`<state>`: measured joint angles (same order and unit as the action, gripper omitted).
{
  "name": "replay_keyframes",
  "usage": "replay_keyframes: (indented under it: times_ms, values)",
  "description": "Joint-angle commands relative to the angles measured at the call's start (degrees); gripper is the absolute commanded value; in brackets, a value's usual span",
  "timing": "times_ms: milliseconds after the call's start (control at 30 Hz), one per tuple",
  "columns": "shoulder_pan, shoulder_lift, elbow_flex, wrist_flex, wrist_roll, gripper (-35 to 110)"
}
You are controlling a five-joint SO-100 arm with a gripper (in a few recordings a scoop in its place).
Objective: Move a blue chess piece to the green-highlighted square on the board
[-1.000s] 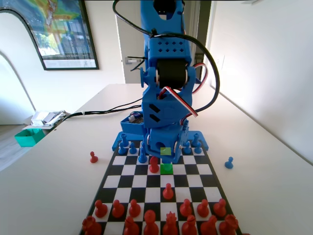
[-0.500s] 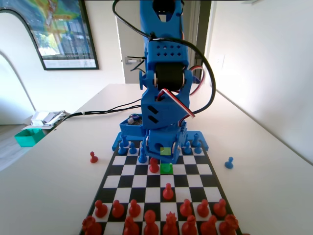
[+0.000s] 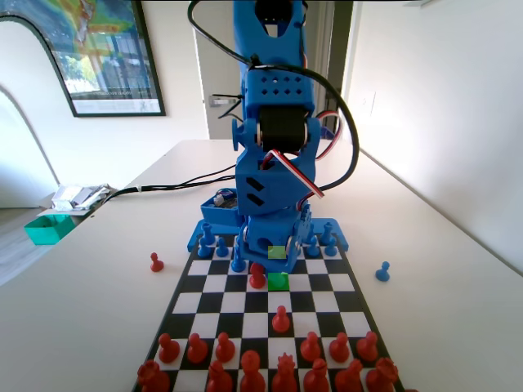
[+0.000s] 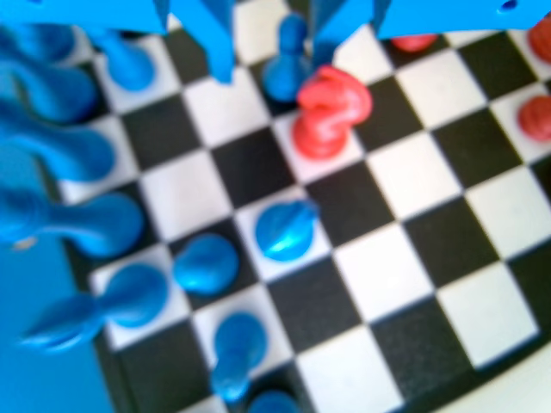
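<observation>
In the wrist view the hand (image 4: 274,52) hangs low over the board (image 4: 405,181), its two blue jaws coming down from the top edge with a clear gap between them, so it is spread. A blue chess piece (image 4: 287,64), a small pawn, stands in that gap on a dark square; whether either jaw touches it cannot be told. Just below and to the right of the hand in this view a red knight (image 4: 330,110) stands on a white square, close beside the blue one. Further below the hand a blue knight (image 4: 286,230) sits on a white square, and to the lower left of the hand the taller blue pieces (image 4: 77,224) crowd the board's edge, blurred.

In the fixed view the blue arm (image 3: 274,147) leans down over the far rows of the board (image 3: 233,302), and the hand's tips are hidden among the blue pieces there. The blue pawn between the jaws stands on the green-highlighted square (image 3: 278,281) just in front of the arm's lower end, with the duller olive square (image 3: 277,252) directly behind it. A red knight (image 3: 257,275) stands on the square immediately left of the green one. Off the board, a lone blue pawn (image 3: 382,271) rests on the surface (image 3: 441,286) to the right of the hand and a lone red pawn (image 3: 156,261) to the left.
</observation>
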<state>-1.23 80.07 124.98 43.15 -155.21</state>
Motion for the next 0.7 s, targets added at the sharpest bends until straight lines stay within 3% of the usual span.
replay_keyframes:
  times_ms: [0, 367, 667]
  values:
    - [-0.2, 3.3, -4.4, 4.2, -0.2, 11]
    - [-0.9, 7.8, -15.7, 18.4, 3.9, 2]
    - [-2.0, 17.3, -19.2, 24.3, 20.9, 1]
